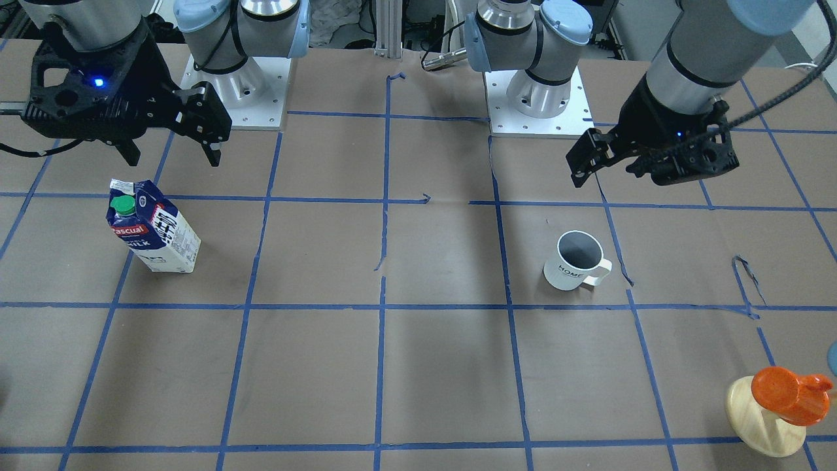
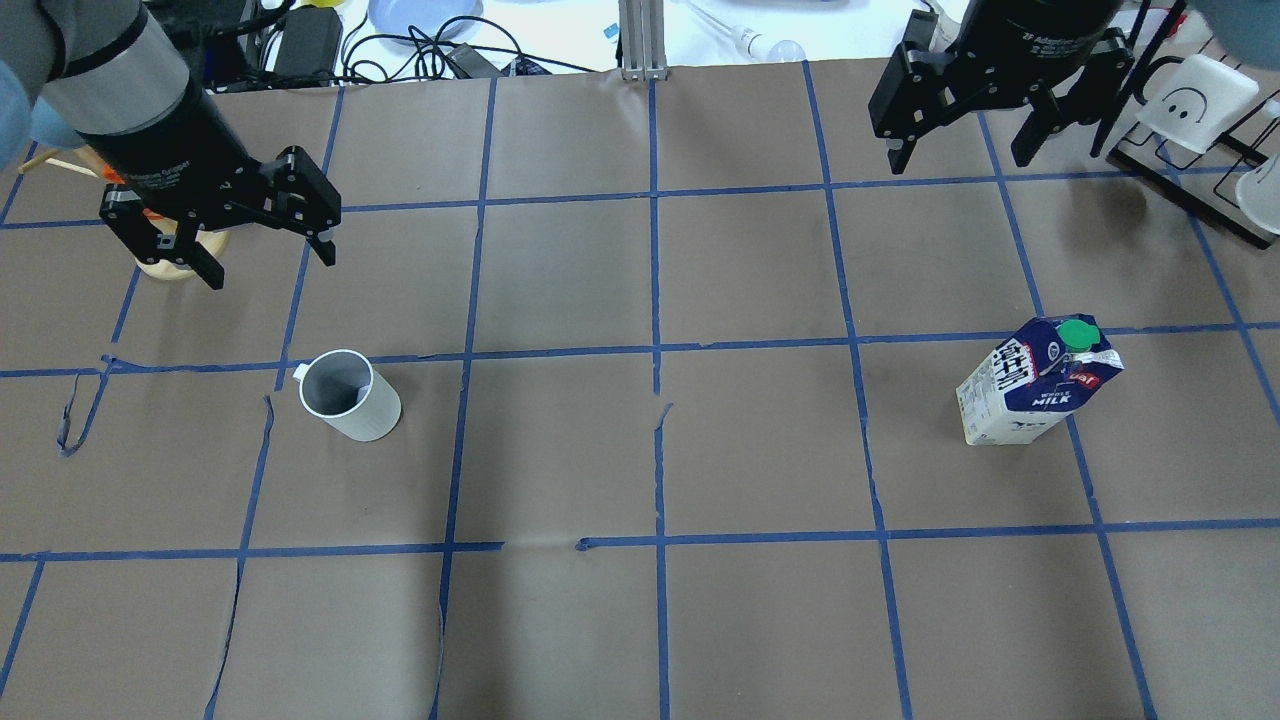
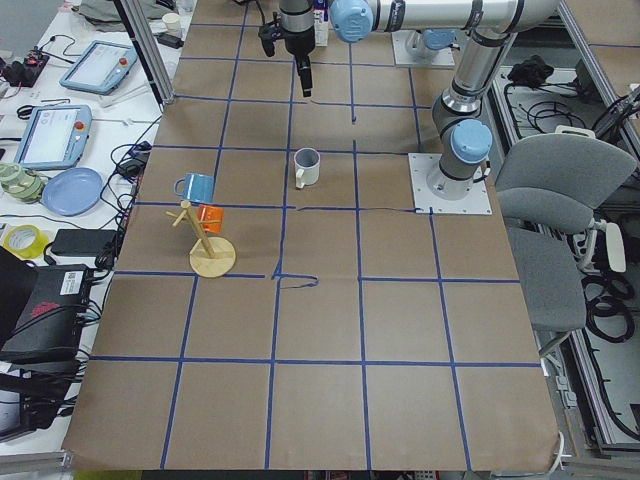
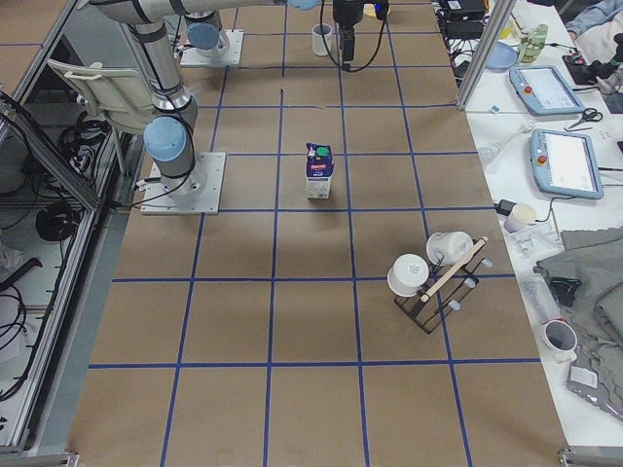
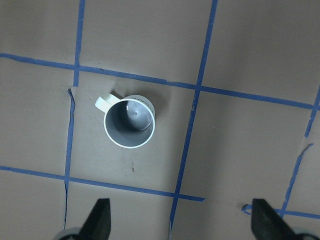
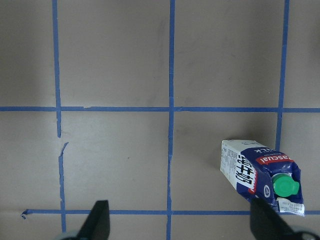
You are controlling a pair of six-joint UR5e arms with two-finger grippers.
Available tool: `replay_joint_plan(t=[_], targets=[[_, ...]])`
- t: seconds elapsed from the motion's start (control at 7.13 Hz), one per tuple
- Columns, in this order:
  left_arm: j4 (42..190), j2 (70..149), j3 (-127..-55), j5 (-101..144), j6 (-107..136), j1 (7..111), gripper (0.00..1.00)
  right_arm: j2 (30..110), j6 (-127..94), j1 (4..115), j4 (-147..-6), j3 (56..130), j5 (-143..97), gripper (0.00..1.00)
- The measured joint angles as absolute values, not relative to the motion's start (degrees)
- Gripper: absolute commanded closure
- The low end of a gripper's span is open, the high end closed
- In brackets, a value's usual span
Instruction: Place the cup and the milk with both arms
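Overhead exterior, cup: the white mug stands upright on the brown paper-covered table, on the robot's left half, with its handle turned to the left.
Cup contents: the left wrist view looks straight down into it, and the inside is grey with nothing in it.
Milk: the blue and white gable-top carton stands upright on the robot's right half, well apart from the cup, with its green screw cap on.
Left gripper: the left gripper hangs above the table just beyond the cup. Its fingers are spread wide and hold nothing, clear of the mug.
Right gripper: the right gripper hangs farther back, beyond the carton, with its fingers also spread wide, empty and touching nothing.
Writing: in the front-facing view the cup's wall reads "HOME" in black. The carton carries a red "Pascual" label, and "MILK" can be read from overhead.
Far corner: an orange cup sits on a round wooden stand at the table's left end.
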State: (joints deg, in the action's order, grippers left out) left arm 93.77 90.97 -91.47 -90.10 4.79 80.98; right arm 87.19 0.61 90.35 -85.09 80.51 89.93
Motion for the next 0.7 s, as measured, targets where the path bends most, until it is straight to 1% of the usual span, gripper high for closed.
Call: replay_joint_plan(t=[0.28, 0.56, 0.7], targets=[[83.7, 92.9, -99.6, -90.0, 4.8, 76.1, 0.00, 87.2, 0.7, 90.4, -85.1, 80.5, 90.0, 0.00], [70.6, 95.8, -108.6, -90.1, 3.5, 74.5, 0.00, 87.2, 0.6, 90.3, -85.1, 80.5, 89.9, 0.00], [66.5, 97.1, -111.0, -90.4, 1.4, 74.3, 0.00, 87.2, 0.7, 90.3, -85.0, 80.5, 89.9, 0.00]])
